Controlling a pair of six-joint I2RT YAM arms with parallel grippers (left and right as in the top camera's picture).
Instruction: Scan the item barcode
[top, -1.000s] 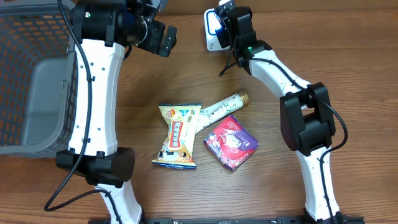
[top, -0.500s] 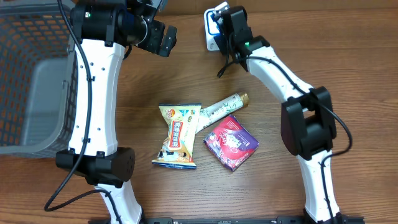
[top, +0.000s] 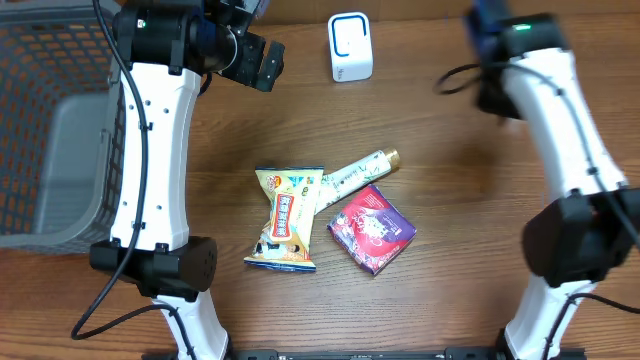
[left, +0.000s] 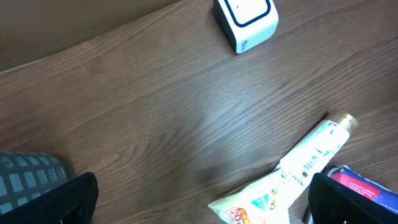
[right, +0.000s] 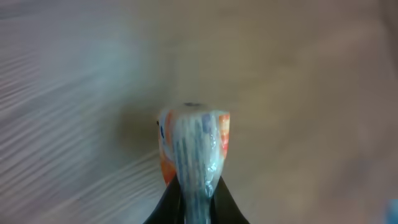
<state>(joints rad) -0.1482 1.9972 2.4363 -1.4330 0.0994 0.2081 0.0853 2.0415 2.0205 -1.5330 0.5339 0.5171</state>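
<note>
One crinkly packet (right: 193, 146) pinched by right tool (right: 194, 200).

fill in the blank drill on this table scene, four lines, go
The left tool is ___ and holds nothing.
The right tool is ___ on a small wrapped item.
The box beside the tube is ___.
The grey basket stands on the robot's ___ side.
Missing: open; shut; purple; left.

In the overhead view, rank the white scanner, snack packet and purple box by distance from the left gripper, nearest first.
From the left gripper:
1. white scanner, top of the view.
2. snack packet, centre.
3. purple box, beside the packet, toward the right arm.
</note>
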